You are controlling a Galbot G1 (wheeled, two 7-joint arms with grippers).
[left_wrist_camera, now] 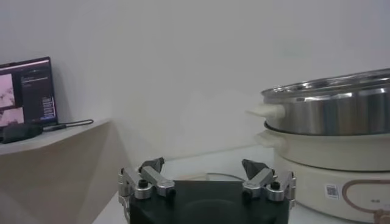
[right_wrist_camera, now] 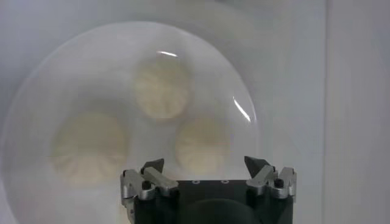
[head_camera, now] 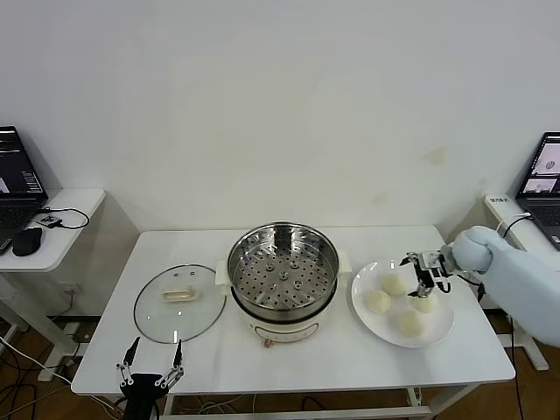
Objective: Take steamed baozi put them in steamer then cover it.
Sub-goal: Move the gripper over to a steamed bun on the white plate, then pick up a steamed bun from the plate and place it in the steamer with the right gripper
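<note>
Four cream-white baozi lie on a white plate point(head_camera: 439, 338) at the right of the table, among them one point(head_camera: 377, 301) on the pot side and one point(head_camera: 409, 322) at the front. My right gripper point(head_camera: 422, 280) hovers open over the plate, just above a baozi point(head_camera: 424, 304). In the right wrist view this gripper point(right_wrist_camera: 204, 165) is open, with a baozi point(right_wrist_camera: 204, 145) between its fingertips below and two more beside it. The steamer point(head_camera: 283, 271) stands open at mid table with its perforated tray bare. The glass cover point(head_camera: 179, 303) lies flat to its left. My left gripper point(head_camera: 150, 359) is parked open at the table's front left edge.
The left wrist view shows the steamer's steel wall point(left_wrist_camera: 329, 112) and white base from the side. A side table with a laptop point(head_camera: 17, 171) stands far left. Another laptop point(head_camera: 542, 175) stands far right.
</note>
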